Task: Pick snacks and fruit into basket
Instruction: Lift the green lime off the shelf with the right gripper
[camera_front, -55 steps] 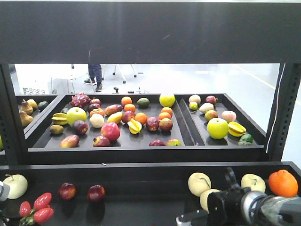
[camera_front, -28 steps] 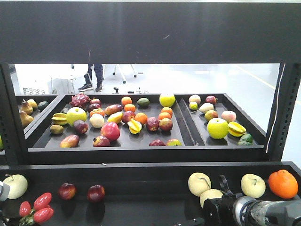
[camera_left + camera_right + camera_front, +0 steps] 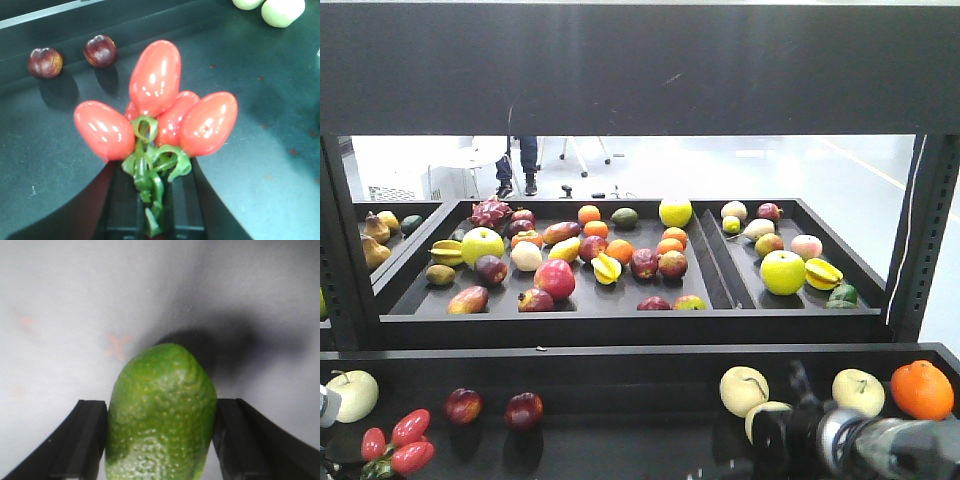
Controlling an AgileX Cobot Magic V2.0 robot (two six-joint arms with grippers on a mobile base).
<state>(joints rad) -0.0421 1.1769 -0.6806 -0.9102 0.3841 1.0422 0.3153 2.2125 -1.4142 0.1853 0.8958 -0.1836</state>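
So left gripper (image 3: 152, 200) was pinched on the green stem of the red fruit cluster (image 3: 156, 75) (fruits poking past its tips), right gripper (image 3: 160, 412) clamped round the bumpy green fruit (image 3: 160, 385).

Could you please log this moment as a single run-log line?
left gripper: jaws shut on stem of red fruit cluster | right gripper: jaws shut on bumpy green fruit | basket: not in view

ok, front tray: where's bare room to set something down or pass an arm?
Best patch: middle of the front tray, between the dark red fruits and the pale apples. Right end is crowded: apples, orange, right arm. Left end is tight: red cluster, another pale apple.
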